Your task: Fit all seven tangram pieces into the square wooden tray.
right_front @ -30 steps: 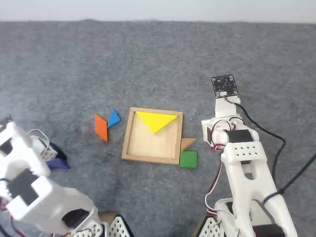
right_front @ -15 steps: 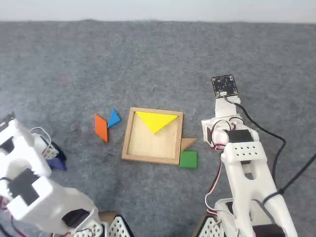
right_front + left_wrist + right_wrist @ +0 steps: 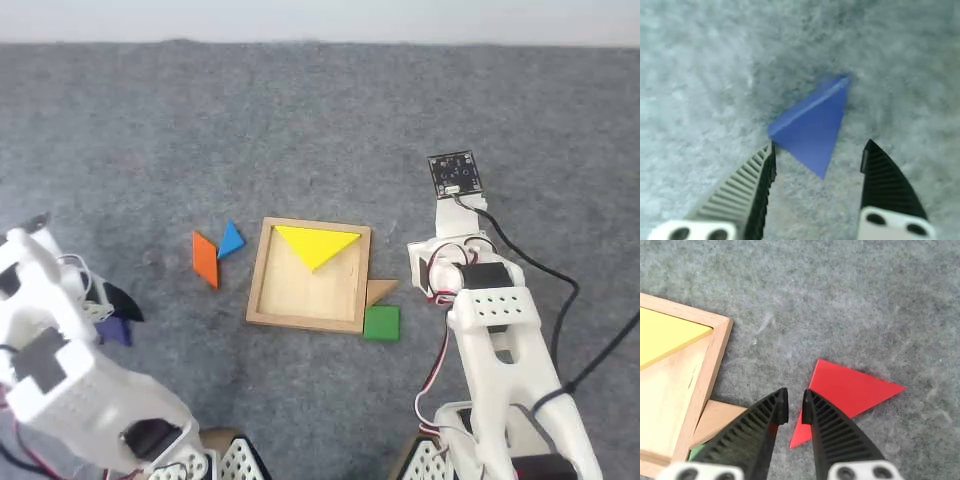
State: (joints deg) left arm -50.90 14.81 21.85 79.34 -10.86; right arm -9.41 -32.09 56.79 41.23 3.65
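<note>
Flanking blue triangle (image 3: 812, 125), left fingers (image 3: 759, 186) spread, right fingers (image 3: 829, 426) nearly together

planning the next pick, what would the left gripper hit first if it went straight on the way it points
Most likely the dark blue triangle: the left gripper points at it with open jaws either side of its near corner. The height above it is unclear.

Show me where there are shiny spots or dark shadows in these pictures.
High view: soft, even light, no glare on the wooden tray or yellow triangle. Left wrist view: a faint shadow hugs one edge of the blue triangle. Right wrist view: the red triangle is evenly lit, with no bright spot.
</note>
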